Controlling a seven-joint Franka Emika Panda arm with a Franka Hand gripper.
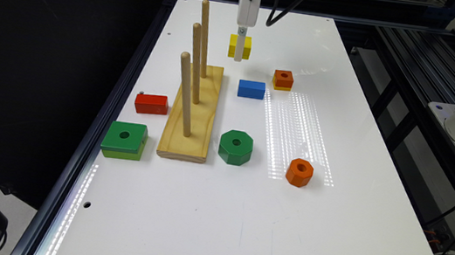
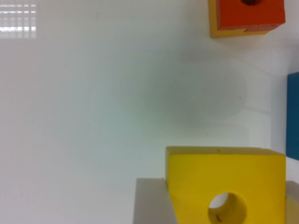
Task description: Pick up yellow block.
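Exterior view first: we see our gripper (image 1: 240,45) hanging from the white arm at roughly twelve o'clock over the white table (image 1: 220,214), with the yellow block (image 1: 233,45) in front of the far end of the table, clear of the other pieces. Wrist view confirms the hold: the block (image 2: 224,179), hole facing the camera, sits between two grey fingers (image 2: 152,203), one pressed against each side, so our jaws are closed on it. We cannot tell from either view whether the block is lifted or resting on the surface. Going by the clock from the block in the exterior view, the orange-topped square block (image 1: 283,80) lies near it at about four o'clock, and the blue block (image 1: 251,89) sits near it at about five o'clock. The wooden peg stand (image 1: 195,119) with its three upright pegs stands at about seven o'clock. Farther along, well apart from our block, we find the red block (image 1: 151,104), the green square block (image 1: 124,140), the green octagon (image 1: 236,147) and the orange octagon (image 1: 299,172).
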